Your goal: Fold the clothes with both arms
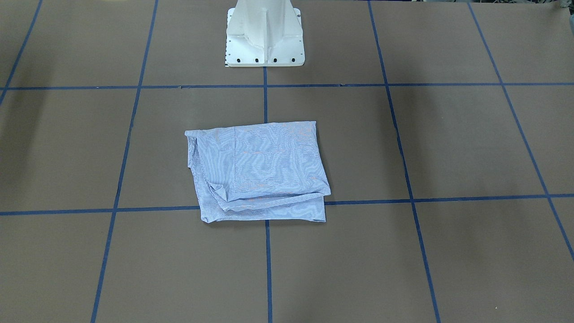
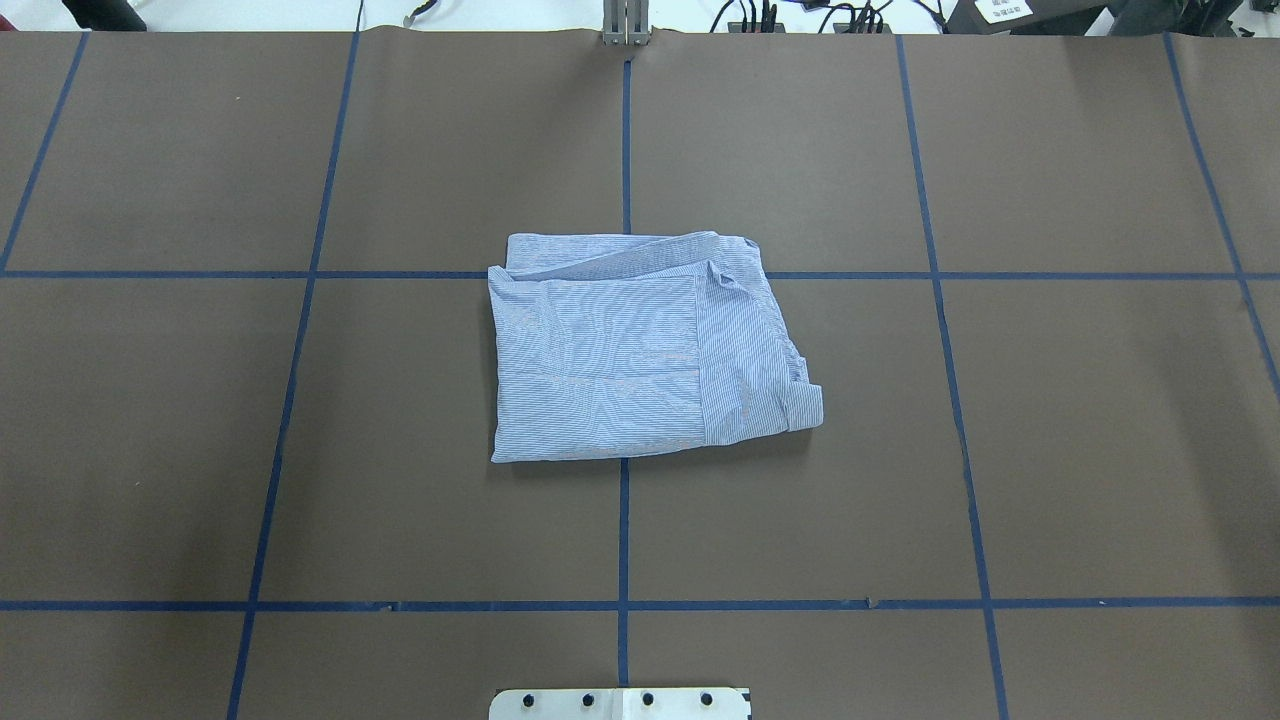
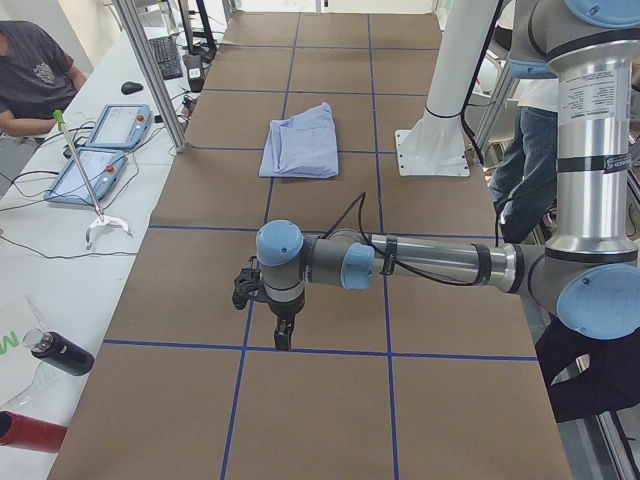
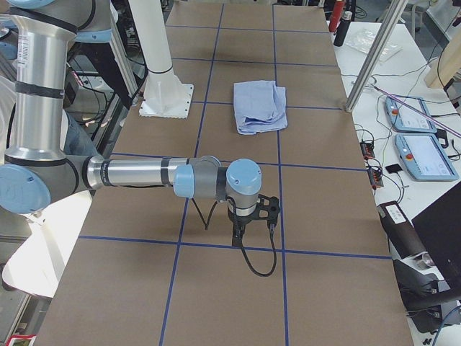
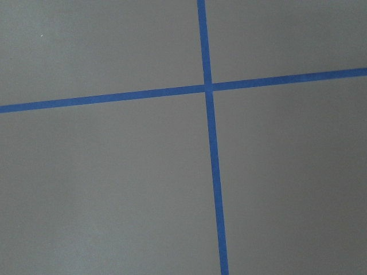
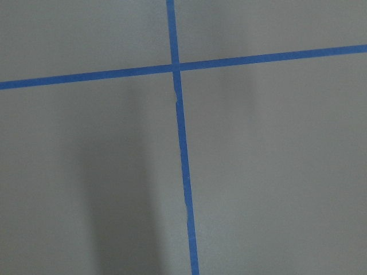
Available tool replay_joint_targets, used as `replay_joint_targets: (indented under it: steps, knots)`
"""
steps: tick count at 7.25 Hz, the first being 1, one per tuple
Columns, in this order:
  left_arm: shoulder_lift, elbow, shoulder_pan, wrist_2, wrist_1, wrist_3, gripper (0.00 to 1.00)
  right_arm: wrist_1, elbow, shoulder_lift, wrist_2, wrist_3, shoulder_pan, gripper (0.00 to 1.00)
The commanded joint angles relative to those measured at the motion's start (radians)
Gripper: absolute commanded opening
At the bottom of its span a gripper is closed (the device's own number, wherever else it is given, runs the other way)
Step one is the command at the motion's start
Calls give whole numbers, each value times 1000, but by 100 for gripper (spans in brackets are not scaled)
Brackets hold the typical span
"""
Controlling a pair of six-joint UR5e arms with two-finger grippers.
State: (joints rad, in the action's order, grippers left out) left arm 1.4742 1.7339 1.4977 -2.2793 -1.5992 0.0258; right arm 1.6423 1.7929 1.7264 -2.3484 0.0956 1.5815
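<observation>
The blue striped shirt (image 2: pixel 640 350) lies folded into a rough square in the middle of the brown worktop (image 2: pixel 300 450). It sits on top of a spot where two blue tape lines (image 2: pixel 623 520) cross, a little way out from the white base (image 1: pixel 264 36). One cuff pokes out at a corner, on the robot's right and on the side near the base. On the far edge you can see a few layers of cloth, one on top of the other. Nothing is touching the shirt. The left arm (image 3: pixel 430 262) reaches out flat over the worktop, and the left gripper (image 3: pixel 284 335) points down close to a blue line, well apart from the shirt. The right arm (image 4: pixel 144 173) does the same at the other end, with the right gripper (image 4: pixel 237 232) pointing down, also well apart from the shirt. I cannot tell if either gripper is open or closed. Both wrist cameras show only bare worktop with a blue cross of tape.
</observation>
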Motion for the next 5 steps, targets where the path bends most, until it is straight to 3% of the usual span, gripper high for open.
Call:
replay_joint_targets:
  steps: [1, 5]
  knots:
    - [-3, 9, 1, 0, -4, -1, 99, 1, 2, -5, 1, -1, 0, 100]
    - [0, -4, 0, 0, 2, -112, 99, 4, 0, -7, 3, -1, -2, 100]
